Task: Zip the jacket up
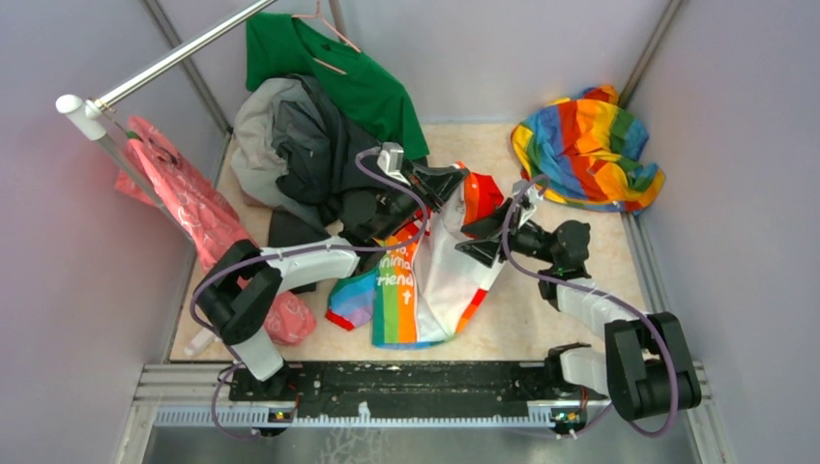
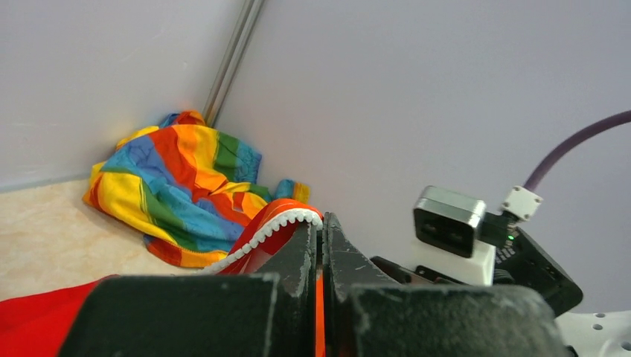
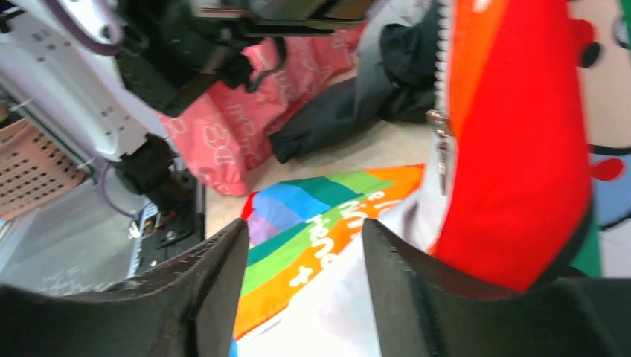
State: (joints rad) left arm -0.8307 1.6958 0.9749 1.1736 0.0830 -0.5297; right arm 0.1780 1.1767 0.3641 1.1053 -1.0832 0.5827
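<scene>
Now: left claw [image 1: 454,181] pinching the jacket [image 1: 440,280], right claw [image 1: 481,242] apart

You have the jacket lying mid-table [image 1: 541,319], between your two arms. Its long axis runs near to far, tilted a little rightward. The rainbow hem points at the arm bases and the red hood [image 1: 481,196] points at the back wall. The white front faces up, with a rainbow panel carrying white lettering [image 1: 395,271] along its left side.

Your left claw reaches in from the left and sits at the hood end. From its wrist camera you see the jaws pressed together on orange-red cloth. The white zipper teeth [image 2: 271,230] curl up and over just left of the fingertips.

Your right claw hovers just beside the front opening, a little nearer to you than the left one. Its wrist view shows both fingers [image 3: 216,275] spread with nothing between them, and white and rainbow cloth below the gap. The metal zipper pull [image 3: 442,149] hangs on the teeth line at the edge of the red strip, off to the right of the fingers and apart from them.

Beyond the jacket you have a rainbow cloth [image 1: 590,145] in the far right corner and a dark grey heap [image 1: 309,145] at far left.
</scene>
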